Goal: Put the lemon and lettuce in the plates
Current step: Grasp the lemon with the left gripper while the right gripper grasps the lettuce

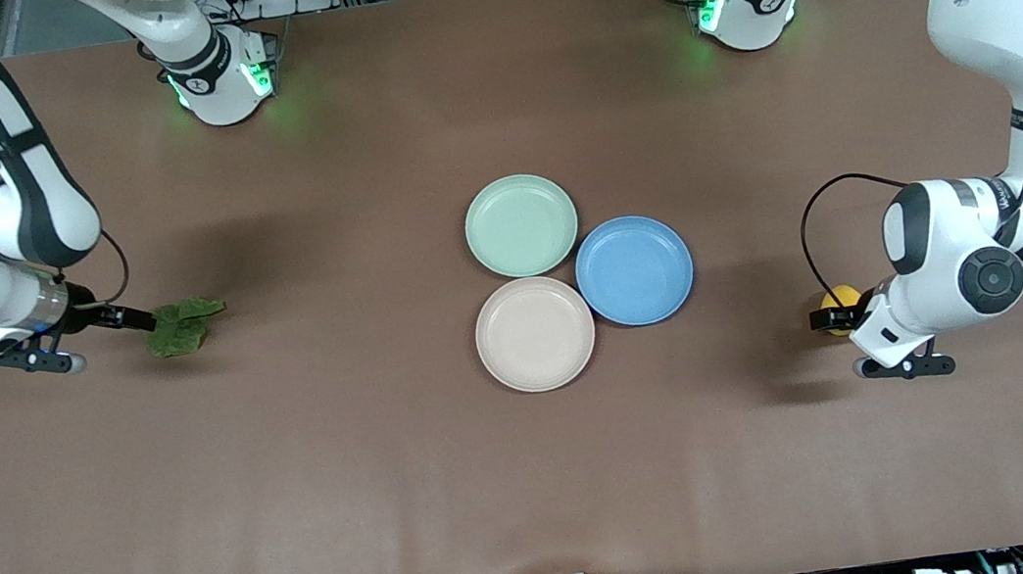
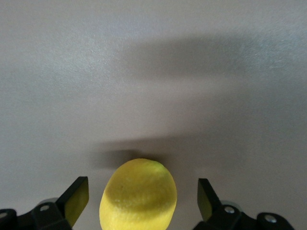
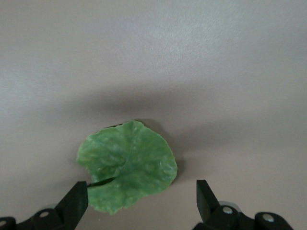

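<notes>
Straddling the lemon [image 2: 138,194], the left hand [image 2: 139,201] gapes (unclenched); right hand [image 3: 142,203] likewise over lettuce [image 3: 127,166].

Plain matte brown tabletop [image 1: 400,489] all across. At its middle, three plain round shallow plates: a pale mint green plate [image 1: 521,224], a beige-pink plate [image 1: 534,333], a solid mid-blue plate [image 1: 634,270]. The small oval lemon [image 2: 138,194] glows bright yellow, faintly greenish on top. The flat crinkled lettuce leaf [image 3: 126,165] is dark green with paler mottling. Both arms are white with black grippers.
</notes>
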### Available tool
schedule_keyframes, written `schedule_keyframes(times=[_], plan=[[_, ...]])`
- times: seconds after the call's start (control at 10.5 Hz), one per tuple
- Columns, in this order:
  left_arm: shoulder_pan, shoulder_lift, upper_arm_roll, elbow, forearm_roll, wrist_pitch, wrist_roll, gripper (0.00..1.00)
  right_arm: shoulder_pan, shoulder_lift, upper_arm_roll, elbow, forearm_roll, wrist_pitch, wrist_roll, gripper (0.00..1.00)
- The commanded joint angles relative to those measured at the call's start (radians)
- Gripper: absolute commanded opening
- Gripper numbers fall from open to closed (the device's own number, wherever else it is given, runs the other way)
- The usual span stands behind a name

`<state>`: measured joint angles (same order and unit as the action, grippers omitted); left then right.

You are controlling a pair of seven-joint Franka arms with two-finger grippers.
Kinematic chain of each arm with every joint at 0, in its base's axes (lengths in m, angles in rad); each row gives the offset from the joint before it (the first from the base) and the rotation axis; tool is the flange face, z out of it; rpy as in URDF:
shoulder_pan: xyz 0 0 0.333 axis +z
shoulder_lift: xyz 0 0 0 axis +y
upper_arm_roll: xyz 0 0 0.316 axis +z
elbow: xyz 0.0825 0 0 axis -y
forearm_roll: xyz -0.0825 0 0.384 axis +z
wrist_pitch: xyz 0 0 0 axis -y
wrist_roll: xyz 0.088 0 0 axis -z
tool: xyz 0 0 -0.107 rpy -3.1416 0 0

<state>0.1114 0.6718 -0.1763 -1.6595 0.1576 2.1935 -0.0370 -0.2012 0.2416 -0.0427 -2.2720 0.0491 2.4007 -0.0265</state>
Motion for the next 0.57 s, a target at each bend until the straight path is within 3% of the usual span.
schedule_keyframes(times=[0.0,0.28,0.47], plan=[[0.013,0.000,-0.006,-0.019,0.025,0.020,0.022,1.00,-0.020,0.057,0.026,-0.006,0.025,0.063,-0.009,1.00],[0.013,0.008,-0.005,-0.026,0.025,0.020,0.022,0.80,-0.003,0.102,0.024,-0.006,0.025,0.110,0.003,1.00],[0.023,0.012,-0.005,-0.025,0.025,0.020,0.022,0.58,0.002,0.128,0.024,-0.006,0.025,0.138,0.007,1.00]])
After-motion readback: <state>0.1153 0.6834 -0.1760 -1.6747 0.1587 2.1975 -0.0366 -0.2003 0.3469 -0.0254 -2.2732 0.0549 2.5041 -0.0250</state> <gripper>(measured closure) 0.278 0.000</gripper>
